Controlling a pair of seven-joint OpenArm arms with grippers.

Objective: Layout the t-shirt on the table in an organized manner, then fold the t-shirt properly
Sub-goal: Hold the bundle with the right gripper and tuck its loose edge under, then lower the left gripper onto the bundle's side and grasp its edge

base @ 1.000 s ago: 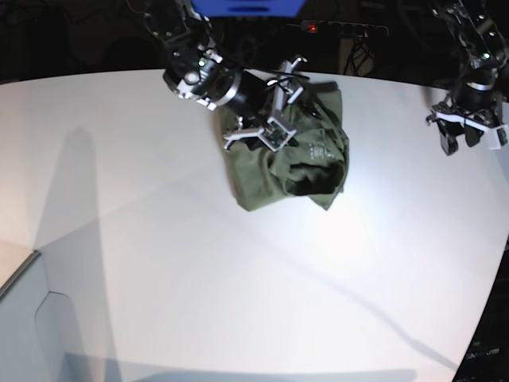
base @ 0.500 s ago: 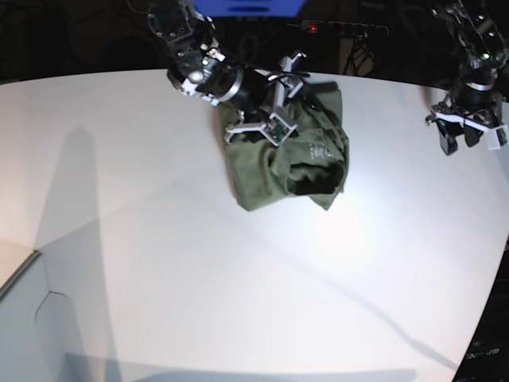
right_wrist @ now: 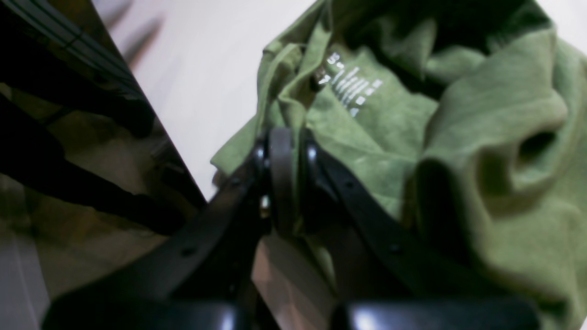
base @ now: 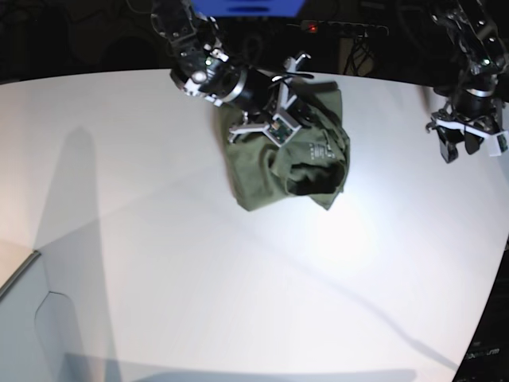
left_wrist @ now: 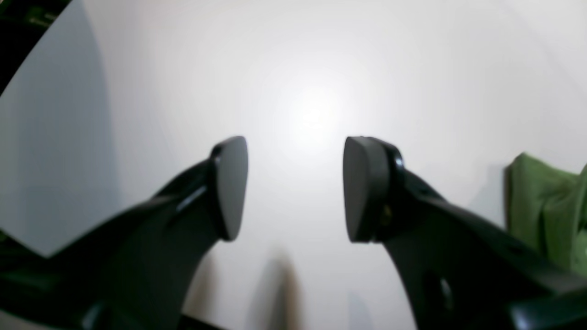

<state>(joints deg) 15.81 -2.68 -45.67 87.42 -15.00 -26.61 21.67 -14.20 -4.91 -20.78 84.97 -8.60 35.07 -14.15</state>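
My right gripper [right_wrist: 283, 151] is pinched shut on a fold of the green t-shirt [base: 290, 159], which lies crumpled in the upper middle of the white table [base: 199, 286]. To spread it well, I judge I should lift gently so the bunched cloth falls loose. My left gripper [left_wrist: 293, 183] hangs open and empty at the upper right, well apart; nothing blocks the way.

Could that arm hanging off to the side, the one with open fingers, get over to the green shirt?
Probably yes. The left gripper hangs open above bare table, and nothing stands between it and the t-shirt.
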